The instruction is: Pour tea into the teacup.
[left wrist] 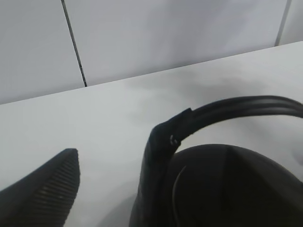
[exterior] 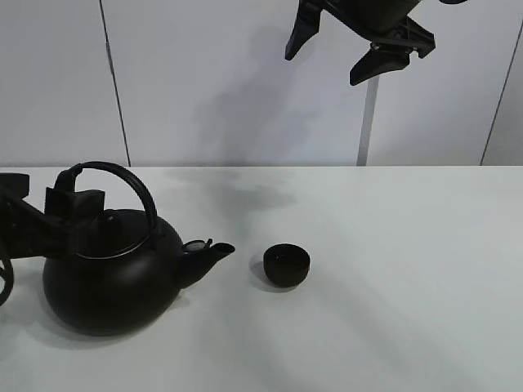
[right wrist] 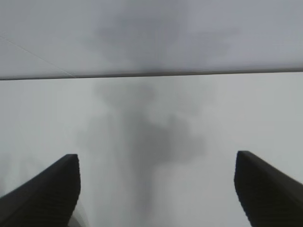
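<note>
The small black teacup stands upright on the white table, just right of the kettle's spout and apart from it. The big black kettle rests on the table at the left, and its body also shows at the lower right of the left wrist view. My left gripper is open at the left end of the arched handle. One ribbed finger shows apart from the handle; the other is hidden. My right gripper hangs open and empty high above the table's back, with both fingers showing.
The white table extends to the right of the cup. A pale panelled wall stands behind the table's back edge. A thin pole rises at the back right.
</note>
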